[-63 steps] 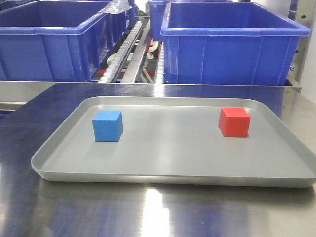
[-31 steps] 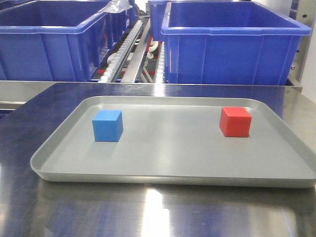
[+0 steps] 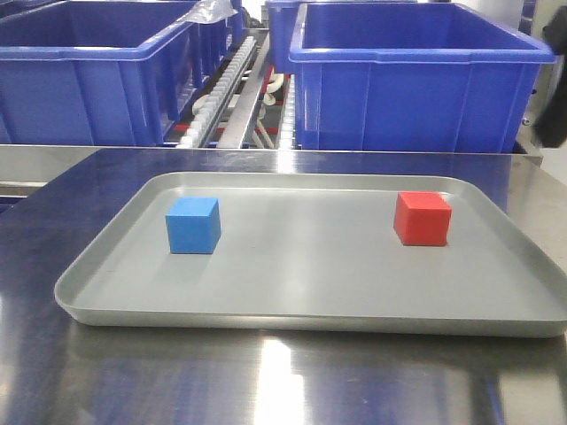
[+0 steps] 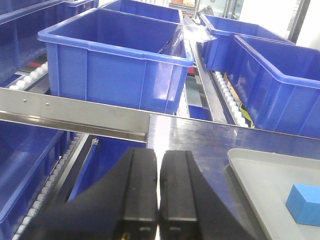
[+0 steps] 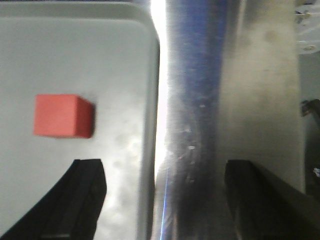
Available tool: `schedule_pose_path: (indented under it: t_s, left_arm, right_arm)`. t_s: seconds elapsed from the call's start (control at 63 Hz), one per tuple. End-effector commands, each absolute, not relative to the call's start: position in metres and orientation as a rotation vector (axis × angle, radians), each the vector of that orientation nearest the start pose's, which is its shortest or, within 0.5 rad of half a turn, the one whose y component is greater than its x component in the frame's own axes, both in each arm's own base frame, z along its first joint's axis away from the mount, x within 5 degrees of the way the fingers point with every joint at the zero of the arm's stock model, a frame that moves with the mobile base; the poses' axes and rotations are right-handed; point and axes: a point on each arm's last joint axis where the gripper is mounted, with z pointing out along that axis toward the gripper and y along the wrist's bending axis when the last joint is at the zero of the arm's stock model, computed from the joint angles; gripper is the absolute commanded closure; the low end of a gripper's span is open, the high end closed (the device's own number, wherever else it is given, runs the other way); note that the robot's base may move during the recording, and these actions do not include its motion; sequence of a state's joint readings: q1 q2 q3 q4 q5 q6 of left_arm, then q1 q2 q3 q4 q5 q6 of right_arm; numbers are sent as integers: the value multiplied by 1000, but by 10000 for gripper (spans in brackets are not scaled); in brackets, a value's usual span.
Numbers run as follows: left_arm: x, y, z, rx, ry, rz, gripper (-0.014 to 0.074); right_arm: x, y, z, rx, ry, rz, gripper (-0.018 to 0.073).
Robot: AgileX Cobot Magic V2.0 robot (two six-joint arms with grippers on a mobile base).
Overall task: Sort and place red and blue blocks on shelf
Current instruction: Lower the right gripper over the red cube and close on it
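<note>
The blue block (image 3: 193, 226) sits on the left of the grey tray (image 3: 301, 323) and the red block (image 3: 423, 218) on its right, both resting free. The shelf (image 3: 226, 97), with white roller tracks, stands behind the tray; its steel front rail (image 4: 75, 116) shows in the left wrist view. My left gripper (image 4: 159, 152) is shut on nothing, over the steel tabletop left of the tray, with the blue block (image 4: 304, 204) off to its right. My right gripper (image 5: 164, 167) is open above the tray's right rim (image 5: 148, 100), and the red block (image 5: 62, 116) lies ahead and to the left of it.
Large blue bins (image 3: 416, 80) (image 3: 89, 75) stand on the shelf rollers behind the tray. More blue bins (image 4: 117, 60) fill the left wrist view. A dark arm part (image 3: 554, 80) shows at the right edge. The tray lies on a shiny steel tabletop (image 3: 266, 381).
A dark arm part has come into the right edge of the front view. The blocks and the tray have stayed where they were.
</note>
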State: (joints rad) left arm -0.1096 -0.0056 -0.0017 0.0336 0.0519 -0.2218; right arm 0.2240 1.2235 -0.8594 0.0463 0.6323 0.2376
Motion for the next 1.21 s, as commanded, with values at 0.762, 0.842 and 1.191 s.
schedule_pose_path:
  t_s: [0.762, 0.842, 1.191]
  left_arm:
    - [55, -6, 206, -67, 1468, -252, 470]
    - [55, -6, 206, -67, 1468, -252, 470]
    - [55, -6, 206, -67, 1468, -252, 470]
  right_arm:
    - [288, 134, 283, -176, 2487, 363, -10]
    - [294, 136, 279, -176, 2497, 359, -10]
    - [307, 143, 257, -179, 2564, 335, -10]
